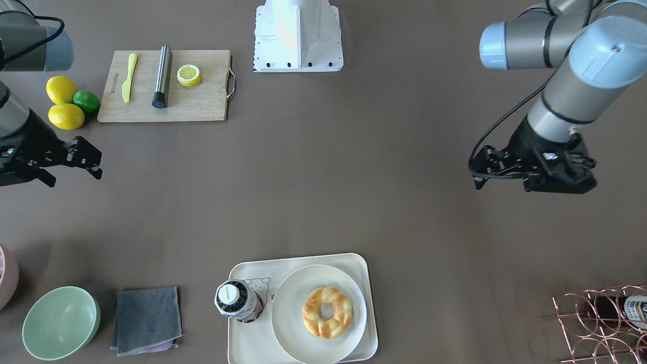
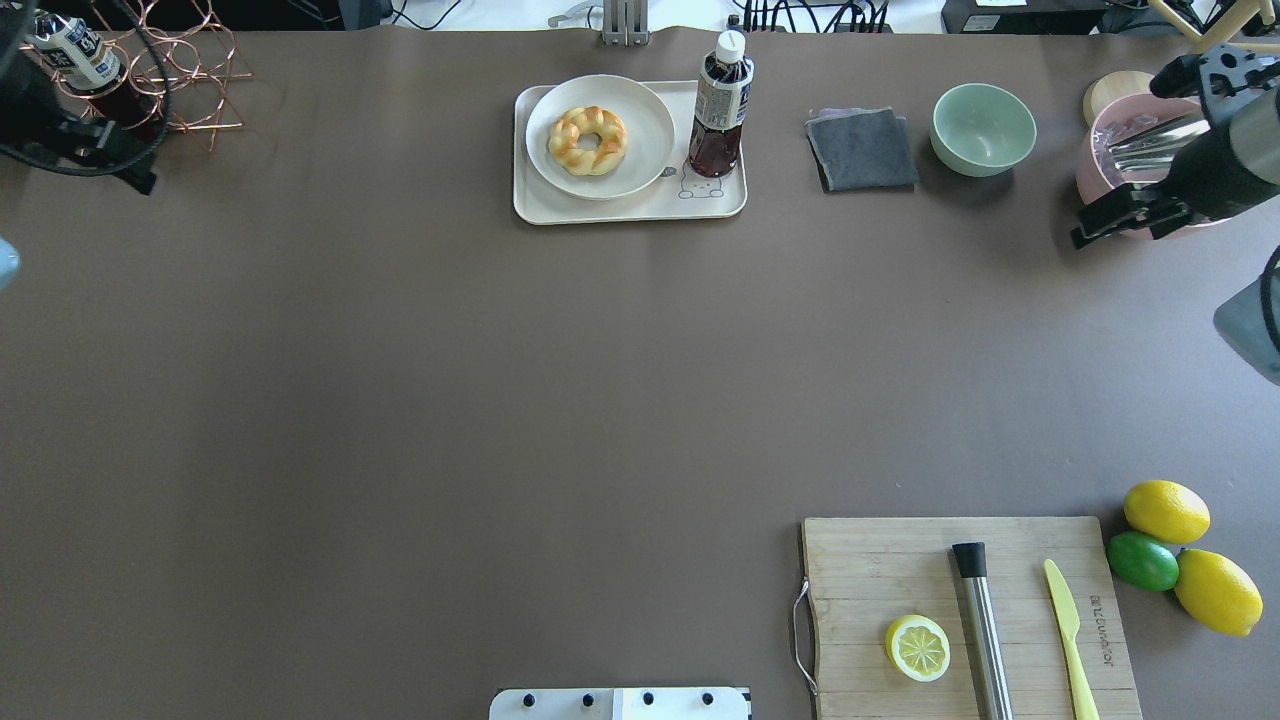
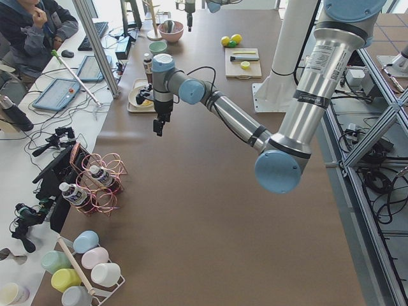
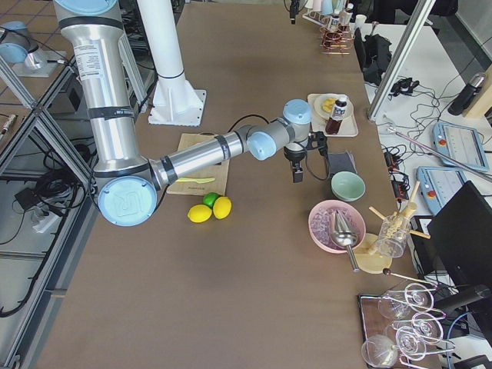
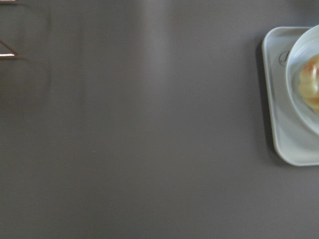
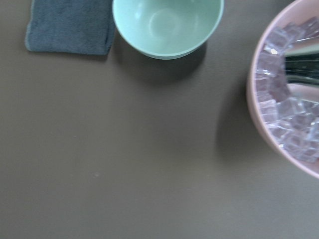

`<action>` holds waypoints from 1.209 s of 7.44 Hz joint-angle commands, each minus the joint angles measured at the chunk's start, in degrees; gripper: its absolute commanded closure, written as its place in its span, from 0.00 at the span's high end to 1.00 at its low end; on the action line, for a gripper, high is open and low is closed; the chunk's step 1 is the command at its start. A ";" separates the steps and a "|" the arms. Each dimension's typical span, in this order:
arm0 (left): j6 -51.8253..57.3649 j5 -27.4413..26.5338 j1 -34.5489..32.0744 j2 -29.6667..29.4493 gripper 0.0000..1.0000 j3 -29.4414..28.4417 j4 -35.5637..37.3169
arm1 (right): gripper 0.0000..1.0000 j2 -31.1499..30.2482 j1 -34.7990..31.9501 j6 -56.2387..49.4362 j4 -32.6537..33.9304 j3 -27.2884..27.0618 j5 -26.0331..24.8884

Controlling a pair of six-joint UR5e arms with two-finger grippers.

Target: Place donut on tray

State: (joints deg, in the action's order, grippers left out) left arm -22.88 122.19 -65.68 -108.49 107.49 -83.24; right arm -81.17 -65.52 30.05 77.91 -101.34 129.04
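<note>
The donut (image 1: 327, 311), a golden braided ring, lies on a round white plate (image 1: 293, 323) that sits on the cream tray (image 1: 252, 344). They also show in the overhead view, donut (image 2: 588, 140) and tray (image 2: 620, 210), at the table's far edge. The left wrist view catches the tray's corner (image 5: 279, 139) and a blurred edge of the donut (image 5: 311, 82). My left gripper (image 1: 480, 168) hangs open and empty above bare table, well off to the tray's side. My right gripper (image 1: 76, 177) is open and empty, far from the tray on the other side.
A dark drink bottle (image 1: 237, 301) stands on the tray beside the plate. A grey cloth (image 1: 146, 321), a green bowl (image 1: 60, 323) and a pink bowl of ice (image 6: 294, 99) lie near the right gripper. A copper wire rack (image 1: 601, 323) is near the left gripper. A cutting board (image 1: 167, 86) with lemons is by the robot.
</note>
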 commanded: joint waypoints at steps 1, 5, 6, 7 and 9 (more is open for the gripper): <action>20.79 3.72 -11.18 13.87 0.98 1.93 -4.02 | 1.00 -3.98 -11.17 -17.60 0.40 4.29 4.71; 29.30 7.27 -18.16 28.50 0.98 -9.39 -28.07 | 1.00 -12.68 -22.80 -33.22 0.32 5.28 4.73; 29.30 11.10 -20.25 29.12 0.98 -6.88 -27.33 | 1.00 -13.65 -22.90 -33.22 -0.21 5.01 4.29; 29.73 14.70 -22.88 30.61 0.98 -5.81 -24.72 | 1.00 -15.49 -22.90 -33.22 -0.39 3.27 3.85; 29.74 15.00 -23.44 31.85 0.98 -2.38 -21.29 | 1.00 -18.39 -22.90 -33.13 -0.30 0.28 2.36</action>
State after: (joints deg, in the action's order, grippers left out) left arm 6.75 136.00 -88.13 -77.71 102.68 -108.03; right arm -96.78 -88.36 -3.06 77.61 -98.25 132.74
